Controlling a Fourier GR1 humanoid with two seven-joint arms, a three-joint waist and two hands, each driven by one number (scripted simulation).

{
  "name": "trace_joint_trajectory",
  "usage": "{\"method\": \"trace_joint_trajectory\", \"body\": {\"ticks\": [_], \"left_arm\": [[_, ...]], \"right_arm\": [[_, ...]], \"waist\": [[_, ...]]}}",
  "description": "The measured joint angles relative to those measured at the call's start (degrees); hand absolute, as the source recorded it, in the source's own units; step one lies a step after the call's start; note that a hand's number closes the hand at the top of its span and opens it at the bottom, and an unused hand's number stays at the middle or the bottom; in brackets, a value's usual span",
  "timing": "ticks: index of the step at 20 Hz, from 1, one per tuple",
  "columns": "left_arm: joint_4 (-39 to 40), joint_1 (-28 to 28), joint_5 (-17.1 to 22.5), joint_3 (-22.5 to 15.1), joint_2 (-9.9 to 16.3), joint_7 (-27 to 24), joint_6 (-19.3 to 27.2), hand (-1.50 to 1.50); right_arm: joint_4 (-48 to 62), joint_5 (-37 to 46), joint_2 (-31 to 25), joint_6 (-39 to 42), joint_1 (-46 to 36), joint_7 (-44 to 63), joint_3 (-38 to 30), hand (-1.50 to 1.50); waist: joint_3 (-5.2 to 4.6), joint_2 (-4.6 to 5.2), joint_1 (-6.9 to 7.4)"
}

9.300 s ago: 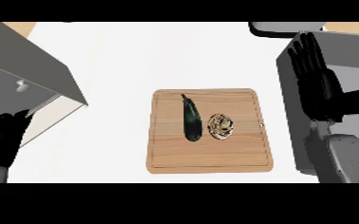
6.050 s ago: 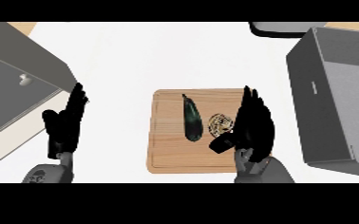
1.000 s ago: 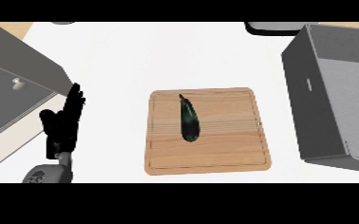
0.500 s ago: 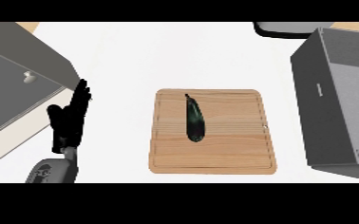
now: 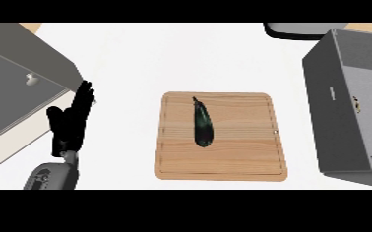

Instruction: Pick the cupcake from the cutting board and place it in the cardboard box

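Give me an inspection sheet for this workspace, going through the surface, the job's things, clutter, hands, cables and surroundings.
Surface: white counter, with a wooden cutting board lying flat near the middle.
Job's things: no cupcake seen on the board; grey box at the right edge, its inside mostly out of view.
Clutter: dark eggplant lying lengthwise on the board.
Hands: left hand open, fingers up, resting at lower left; right hand not in view.
Cables: nothing seen.
Surroundings: grey cabinet with a small knob at the left; a dark rounded object at the top right edge.
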Motion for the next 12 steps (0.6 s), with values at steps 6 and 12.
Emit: {"method": "trace_joint_trajectory", "body": {"ticks": [6,12], "left_arm": [[-0.35,1.73,-0.22,0.23,-0.42,-1.05,0.17,0.0],[-0.76,1.44,-0.51,0.18,-0.88,-0.55,0.51,0.0]], "right_arm": [[9.98,-5.84,3.06,9.02,-5.09,-9.71,-3.99,-1.5],[19.17,-14.33,2.38,21.13,-9.08,-10.93,-10.03,-1.5]], "waist": [[0.01,-0.12,-0.56],[0.01,-0.19,-0.89]]}}
